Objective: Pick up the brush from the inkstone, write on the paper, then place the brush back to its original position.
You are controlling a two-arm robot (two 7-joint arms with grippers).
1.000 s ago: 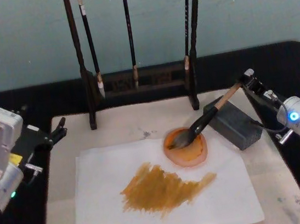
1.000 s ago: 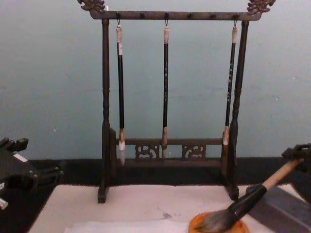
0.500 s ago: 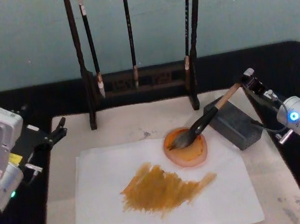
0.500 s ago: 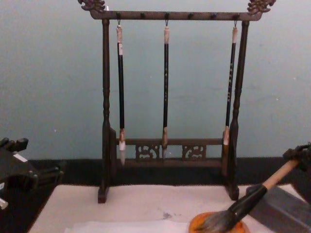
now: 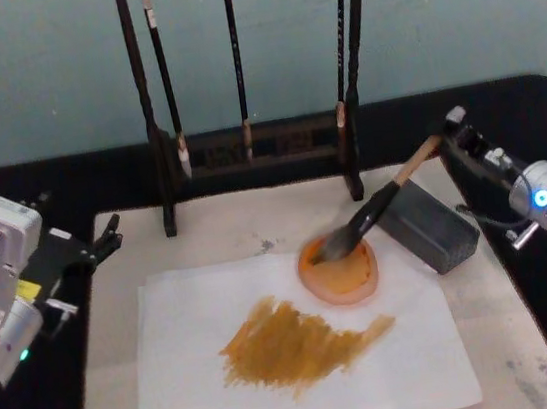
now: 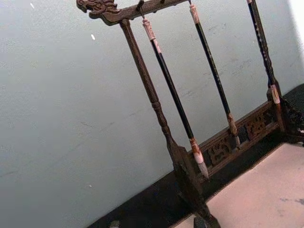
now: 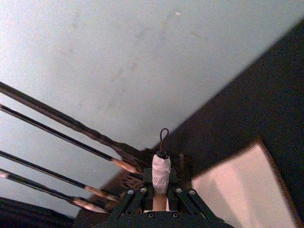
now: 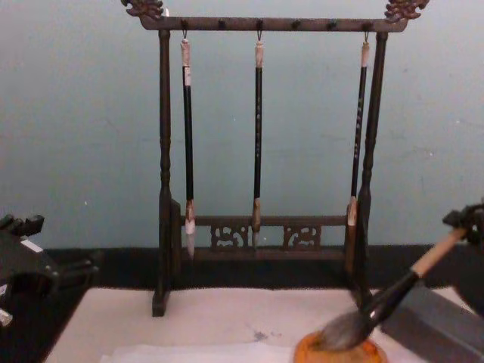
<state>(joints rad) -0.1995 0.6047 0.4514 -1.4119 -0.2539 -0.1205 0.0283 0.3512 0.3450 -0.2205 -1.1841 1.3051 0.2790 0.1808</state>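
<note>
Black left gripper (image 5: 109,236) on white yellow-labelled housing; black right gripper (image 5: 454,132) on silver blue-lit wrist.

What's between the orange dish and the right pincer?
In the head view, the dark grey rectangular stone block lies there; the big tan-handled brush, held by the right pincer, slants past it to the round orange dish.
</note>
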